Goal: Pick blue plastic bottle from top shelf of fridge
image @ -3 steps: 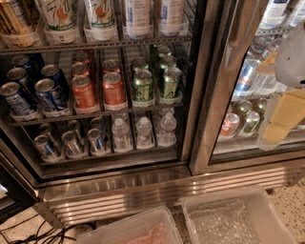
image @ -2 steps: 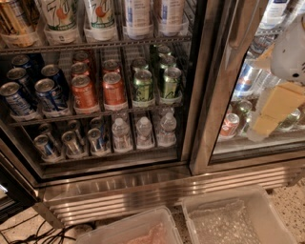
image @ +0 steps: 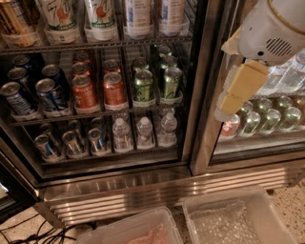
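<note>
The fridge (image: 143, 190) fills the view, with its steel base panel below. Only the lower parts of two blue plastic bottles (image: 138, 16) (image: 171, 14), with pale blue-and-white labels, show on the top shelf (image: 95, 45) at the upper edge. They stand right of the tall white cans (image: 59, 14). My gripper (image: 234, 95) hangs from the white arm housing (image: 274, 31) at the upper right. It is in front of the right glass door, to the right of and lower than the bottles, and apart from them.
Lower racks hold blue, orange and green soda cans (image: 114, 88) and small water bottles (image: 143, 131). The steel door post (image: 200, 95) stands between the gripper and the bottles. Two clear plastic bins (image: 238, 219) sit on the floor. Cables (image: 28, 231) lie at the lower left.
The arm has moved up and to the left, and its white housing has come further into view at the upper right. The drinks on the racks have not moved.
</note>
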Action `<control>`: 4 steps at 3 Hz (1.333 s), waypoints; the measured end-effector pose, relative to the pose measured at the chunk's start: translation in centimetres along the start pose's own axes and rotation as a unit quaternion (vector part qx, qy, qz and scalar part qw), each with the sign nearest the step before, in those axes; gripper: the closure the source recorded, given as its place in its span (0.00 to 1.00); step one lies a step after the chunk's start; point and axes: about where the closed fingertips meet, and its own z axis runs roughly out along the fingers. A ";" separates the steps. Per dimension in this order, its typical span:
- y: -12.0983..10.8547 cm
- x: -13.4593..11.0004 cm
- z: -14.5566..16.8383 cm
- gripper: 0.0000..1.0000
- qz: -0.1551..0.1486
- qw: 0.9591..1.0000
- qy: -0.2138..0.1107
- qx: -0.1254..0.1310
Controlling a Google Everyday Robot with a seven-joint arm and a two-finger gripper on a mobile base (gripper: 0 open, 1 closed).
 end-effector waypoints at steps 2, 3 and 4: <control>0.6 -1.3 0.2 0.00 -0.002 1.000 -0.019 0.014; 2.5 -4.3 0.4 0.00 -0.009 0.998 -0.037 0.059; 3.9 -7.8 -0.1 0.00 -0.025 0.993 -0.063 0.101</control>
